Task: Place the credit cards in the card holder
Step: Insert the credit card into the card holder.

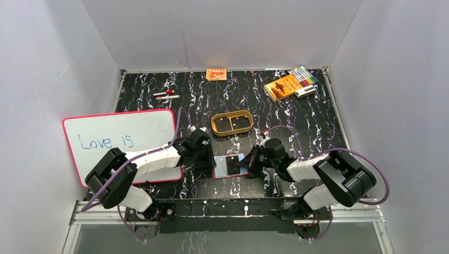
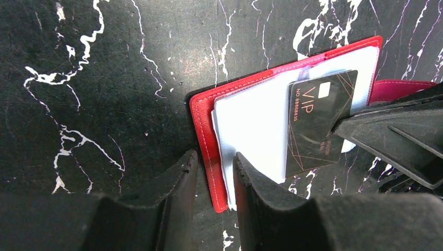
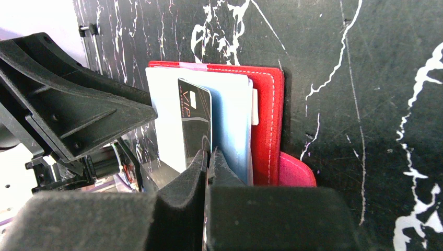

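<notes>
Lying open on the marbled table [image 1: 296, 121], at six o'clock from the tan tray [image 1: 214, 124], the card holder [image 1: 225, 165] looks soft. The left gripper [image 2: 213, 159], narrowly parted, straddles its nine o'clock edge. The right gripper [image 3: 209, 154] pinches the dark VIP card [image 3: 196, 120] at three o'clock. The card seems light, stiff and slick.

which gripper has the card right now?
The right gripper, shut on the black VIP card at the card holder. The left gripper holds nothing; its jaws stand apart astride the holder's edge.
</notes>
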Controlling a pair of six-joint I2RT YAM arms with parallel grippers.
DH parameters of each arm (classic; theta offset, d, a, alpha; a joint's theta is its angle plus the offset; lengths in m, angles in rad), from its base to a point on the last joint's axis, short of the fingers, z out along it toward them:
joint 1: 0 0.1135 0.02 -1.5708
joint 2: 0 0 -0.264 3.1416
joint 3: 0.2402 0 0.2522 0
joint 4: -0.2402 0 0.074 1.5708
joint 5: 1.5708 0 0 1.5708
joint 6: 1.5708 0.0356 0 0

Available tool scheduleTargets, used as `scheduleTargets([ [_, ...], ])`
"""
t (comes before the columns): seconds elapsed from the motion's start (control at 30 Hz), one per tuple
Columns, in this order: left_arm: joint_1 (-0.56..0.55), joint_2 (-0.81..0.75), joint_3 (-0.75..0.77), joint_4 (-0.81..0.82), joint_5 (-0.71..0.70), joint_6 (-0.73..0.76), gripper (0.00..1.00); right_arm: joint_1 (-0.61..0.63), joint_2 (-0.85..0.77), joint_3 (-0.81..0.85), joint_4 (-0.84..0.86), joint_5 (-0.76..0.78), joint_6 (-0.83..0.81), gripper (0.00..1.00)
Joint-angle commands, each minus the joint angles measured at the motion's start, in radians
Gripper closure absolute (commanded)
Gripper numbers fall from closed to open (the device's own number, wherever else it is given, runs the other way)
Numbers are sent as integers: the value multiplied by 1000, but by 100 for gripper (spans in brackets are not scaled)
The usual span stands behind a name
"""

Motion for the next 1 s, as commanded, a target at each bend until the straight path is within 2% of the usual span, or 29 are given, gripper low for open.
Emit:
scheduleTargets([
  [0.0,-3,-24,-7,-57,-29,7,71,7,40,12,-60,15,-45,100],
  [0.97,-3,-15,-11,-40,-12,9,71,80,135,69,47,-14,-1,100],
])
